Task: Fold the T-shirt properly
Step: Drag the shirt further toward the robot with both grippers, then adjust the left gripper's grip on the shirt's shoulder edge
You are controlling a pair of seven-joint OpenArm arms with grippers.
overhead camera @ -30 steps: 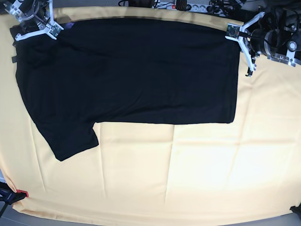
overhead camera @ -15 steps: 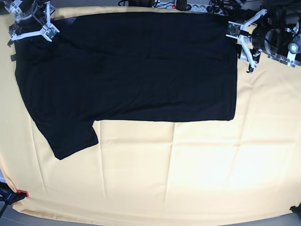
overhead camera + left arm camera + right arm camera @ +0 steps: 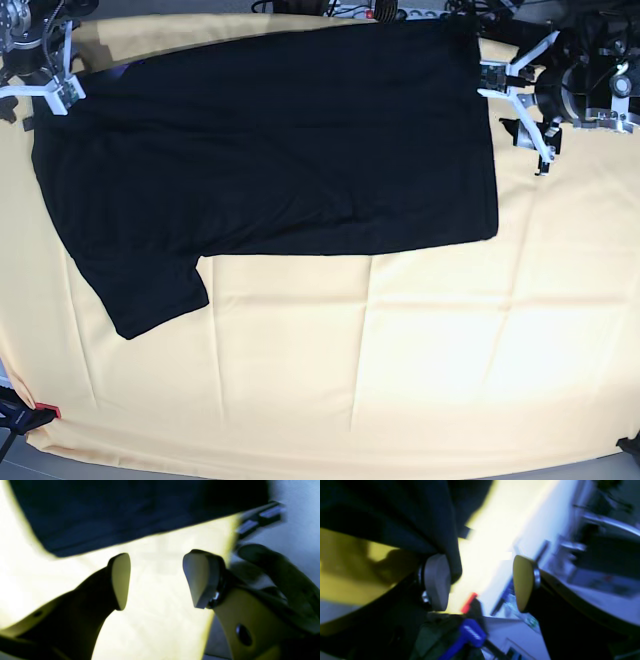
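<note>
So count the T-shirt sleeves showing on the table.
1. A single sleeve juts from the black T-shirt toward the near left of the base view, flat on the yellow cloth. A second one may be hidden under the shirt.

Pale yellow cloth [image 3: 400,360] covers the worktop, w/ creases across it, one running front to back near the middle. Small red-tipped clamp [image 3: 42,411] at the cloth's front left corner in base view. Along the far edge: a tangle of dark cables [image 3: 470,12] & a white power strip [image 3: 350,10]. Right wrist view also shows a blue & red clamp [image 3: 470,630], blurred.
</note>
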